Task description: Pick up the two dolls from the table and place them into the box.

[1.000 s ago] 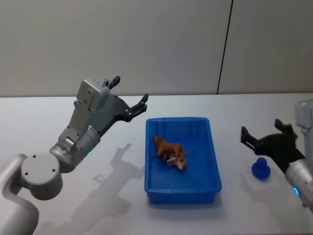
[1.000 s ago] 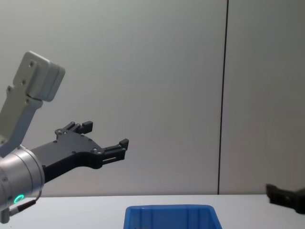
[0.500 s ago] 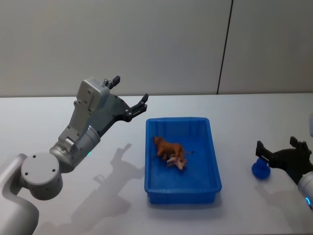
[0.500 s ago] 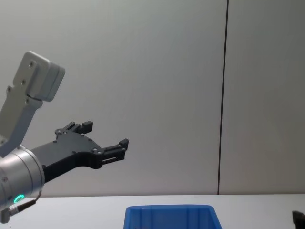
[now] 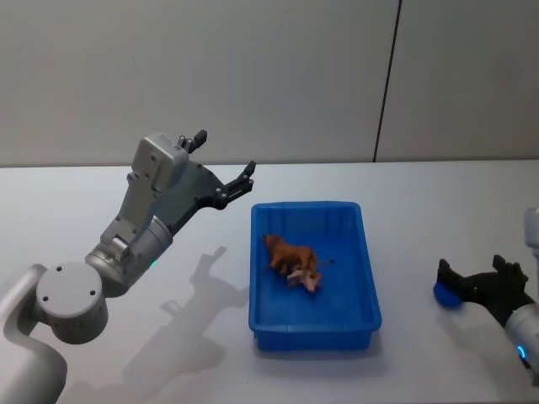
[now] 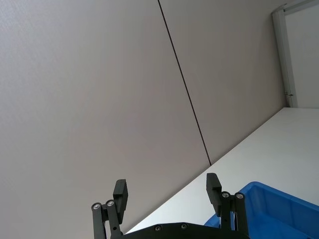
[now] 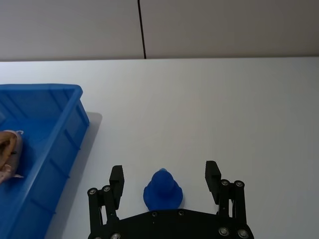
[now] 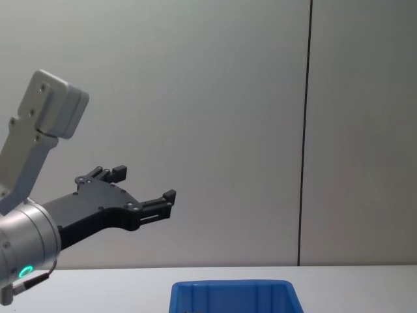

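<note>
A brown lion-like doll (image 5: 290,255) lies inside the blue box (image 5: 261,316), mid-table (image 5: 421,185); its edge shows in the right wrist view (image 7: 7,149). To the box's right, on the table, stands a small blue doll (image 5: 445,295). My right gripper (image 5: 472,269) is low over it and open. In the right wrist view the blue doll (image 7: 162,189) sits between the spread fingers of that gripper (image 7: 165,170), with no contact visible. My left gripper (image 5: 224,151) hangs open and empty in the air, left of the box's far corner.
The box rim (image 7: 50,89) lies left of the blue doll with bare table between them. The left gripper (image 8: 144,182) is raised well above the box (image 8: 234,285) in the chest view. A grey wall with a dark vertical seam (image 5: 386,84) stands behind.
My right gripper has dropped and drawn back toward the front right, ending low around the blue doll. The left arm and the brown doll have not moved.
</note>
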